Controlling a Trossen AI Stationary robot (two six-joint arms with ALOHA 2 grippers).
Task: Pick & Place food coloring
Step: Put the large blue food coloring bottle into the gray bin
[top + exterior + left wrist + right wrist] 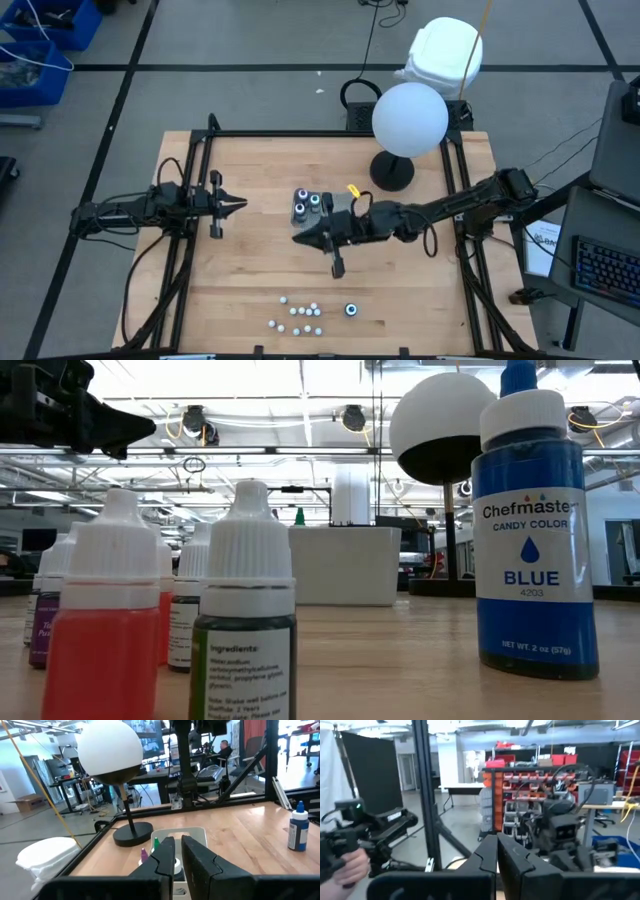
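The small food coloring bottles [300, 318] cluster at the bench's [250, 260] lower centre, light, stiff plastic, easily tipped; grip one around its ribbed cap. The right claw [305, 238], mid-frame, is clenched empty; the left claw [238, 206] waits, nearly closed, centre-left.

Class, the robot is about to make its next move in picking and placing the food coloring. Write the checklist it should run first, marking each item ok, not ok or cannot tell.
1. Right gripper empty: ok, nothing shows between its fingers in its wrist view.
2. Right gripper open for a pick: not ok, it is shut.
3. Loose bottles near the table's front edge upright: ok in the low view.
4. Blue bottle upright: ok.
5. Left gripper out of the way: ok, it waits at the left, apart from the tray.
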